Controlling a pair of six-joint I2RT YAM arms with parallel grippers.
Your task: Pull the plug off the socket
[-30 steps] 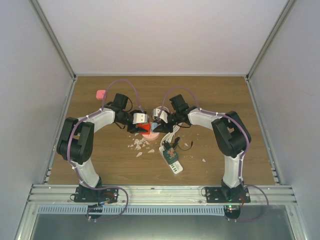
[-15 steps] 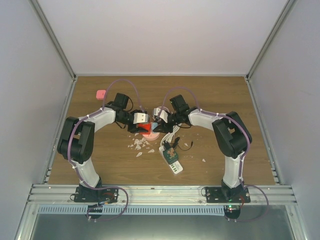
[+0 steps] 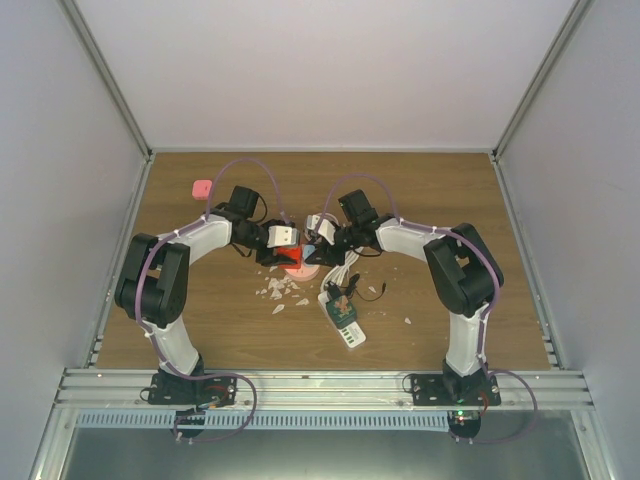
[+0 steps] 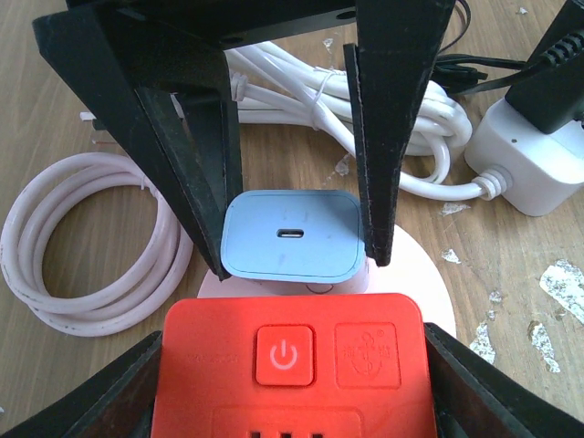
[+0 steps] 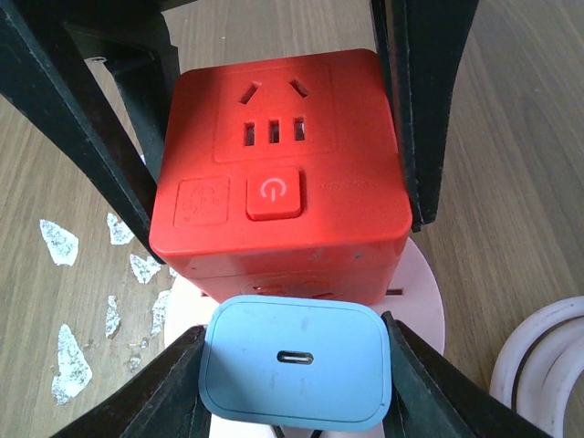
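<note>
Separation is the step in hand. In the top view both arms meet near the middle of the table (image 3: 430,200). The left gripper (image 3: 285,257) and right gripper (image 3: 316,250) face each other over the one red socket cube (image 3: 295,264). I also count one pink block (image 3: 201,187) by the far left corner, one white power strip (image 3: 345,325) toward the near edge, and several white scraps (image 3: 278,290).

In the left wrist view my left jaws clamp the cube's sides, spread wide to span it. Beyond it the single blue plug (image 4: 290,234) sits against the cube's far face, over a pink disc (image 4: 422,292), pinched between the right gripper's jaws. One pink cable coil (image 4: 55,246), one white cable bundle (image 4: 365,128) and one white adapter (image 4: 529,164) lie around it.

In the right wrist view my right fingers (image 5: 155,392) press the plug's two sides. I see no gap to the cube, so I judge the plug seated. Next I would hold the cube fixed with the left and draw the right straight back along the pins, without twisting.
</note>
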